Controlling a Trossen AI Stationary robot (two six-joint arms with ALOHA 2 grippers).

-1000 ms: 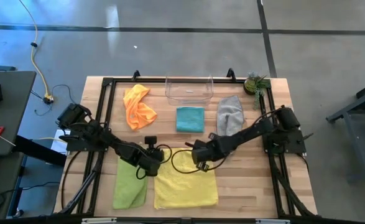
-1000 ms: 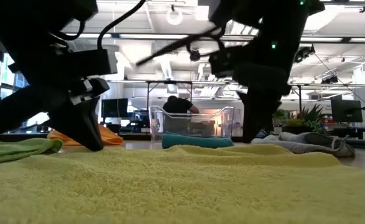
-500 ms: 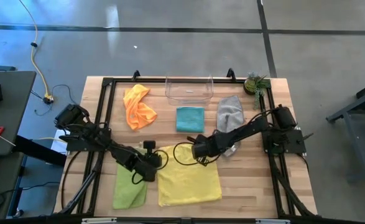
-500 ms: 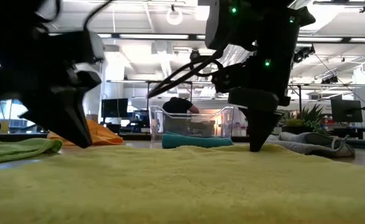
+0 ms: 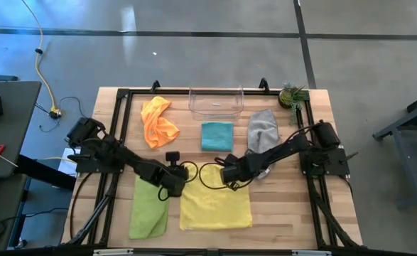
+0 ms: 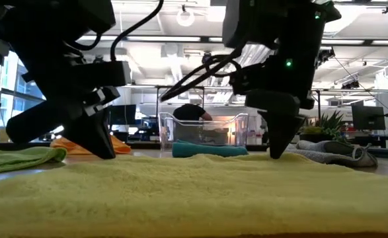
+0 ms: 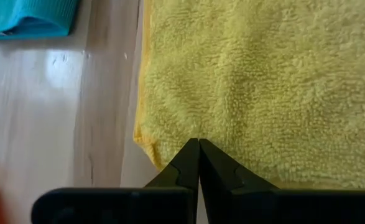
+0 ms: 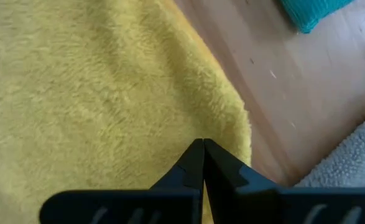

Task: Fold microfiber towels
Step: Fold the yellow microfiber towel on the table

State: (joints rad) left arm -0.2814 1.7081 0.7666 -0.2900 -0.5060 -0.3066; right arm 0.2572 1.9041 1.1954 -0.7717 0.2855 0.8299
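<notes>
Clear plastic bin [image 5: 216, 103] at the table's far edge, small potted plant [image 5: 291, 94] — far right corner, wooden table [image 5: 286, 206]

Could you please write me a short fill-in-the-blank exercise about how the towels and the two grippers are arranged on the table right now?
1. Both grippers, the left gripper and the right gripper, are down at the far edge of the ____ towel.
2. The folded teal towel lies just in front of the clear ____.
3. The lime green towel lies beside the yellow one, on the ____ arm's side.
4. The fingers of both grippers are ____.

Missing words: yellow; bin; left; shut
</notes>
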